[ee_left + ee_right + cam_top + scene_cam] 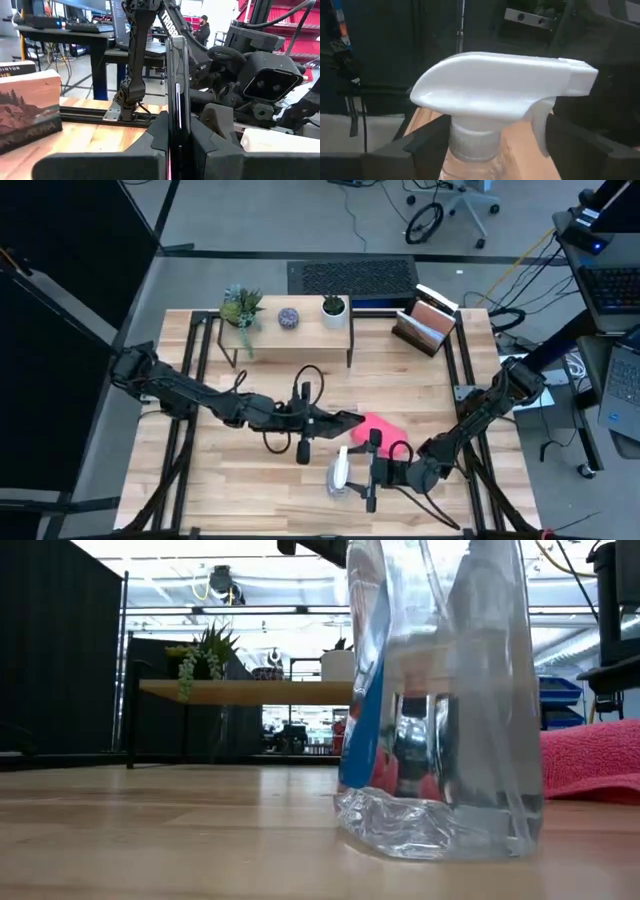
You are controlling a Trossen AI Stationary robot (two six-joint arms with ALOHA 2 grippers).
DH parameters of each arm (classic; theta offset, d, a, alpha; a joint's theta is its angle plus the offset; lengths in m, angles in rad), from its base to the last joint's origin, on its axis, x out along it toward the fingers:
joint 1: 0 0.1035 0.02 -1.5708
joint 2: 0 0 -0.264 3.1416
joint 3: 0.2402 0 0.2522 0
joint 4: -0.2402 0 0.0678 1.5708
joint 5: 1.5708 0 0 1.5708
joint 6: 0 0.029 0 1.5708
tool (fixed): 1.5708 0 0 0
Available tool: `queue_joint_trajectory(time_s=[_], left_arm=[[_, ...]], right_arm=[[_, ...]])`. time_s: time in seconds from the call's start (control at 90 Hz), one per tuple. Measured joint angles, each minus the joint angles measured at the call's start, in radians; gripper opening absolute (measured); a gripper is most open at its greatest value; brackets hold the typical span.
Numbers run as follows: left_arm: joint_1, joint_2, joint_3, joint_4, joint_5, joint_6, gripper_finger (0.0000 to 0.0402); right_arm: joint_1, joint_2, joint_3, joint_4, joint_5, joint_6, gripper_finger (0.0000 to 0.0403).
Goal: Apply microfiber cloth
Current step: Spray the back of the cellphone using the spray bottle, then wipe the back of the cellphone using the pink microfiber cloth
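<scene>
The microfiber cloth (381,427) lies untouched mid-worktop while the left gripper (345,420) pinches a smartphone (178,95) on edge and the right gripper (362,477), fingers straddling the spray bottle (341,471), must likely release it to take the cloth.

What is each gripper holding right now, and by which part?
Left gripper clamps the black phone on edge by its faces. Right gripper straddles the spray bottle's neck; contact unclear.

I count one pink cloth (381,426), one spray bottle (341,471), one phone (178,90), three potted plants (241,307).
</scene>
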Motion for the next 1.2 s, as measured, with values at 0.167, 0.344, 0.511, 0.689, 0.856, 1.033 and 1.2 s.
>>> queue_joint_trajectory(time_s=[0.167,0.344,0.511,0.689,0.856,1.033,1.2], left_arm=[[0.0,0.0,0.0,-0.007,-0.024,0.003,0.0011],[0.0,-0.002,0.0,-0.045,-0.072,-0.001,0.0011],[0.0,-0.002,0.0,-0.085,-0.1,-0.003,0.0011],[-0.002,-0.002,0.0,-0.174,-0.153,-0.041,0.0011],[-0.002,-0.002,0.0,-0.292,-0.167,-0.138,0.0011],[-0.009,-0.002,0.0,-0.468,-0.185,-0.29,0.0011],[-0.04,-0.002,0.0,-0.654,-0.189,-0.431,0.0011]], right_arm=[[0.01,-0.054,-0.002,-0.055,0.0,0.002,0.0348],[0.044,-0.132,-0.002,-0.18,0.0,0.002,0.036],[0.087,-0.217,-0.002,-0.33,0.0,0.021,0.0361],[0.113,-0.31,-0.001,-0.639,0.0,0.261,0.0361],[0.091,-0.314,-0.001,-1.036,-0.01,0.625,0.0361],[0.031,-0.254,-0.002,-1.318,-0.121,0.869,0.0361],[-0.031,-0.18,-0.002,-1.268,-0.255,0.773,0.0361]])
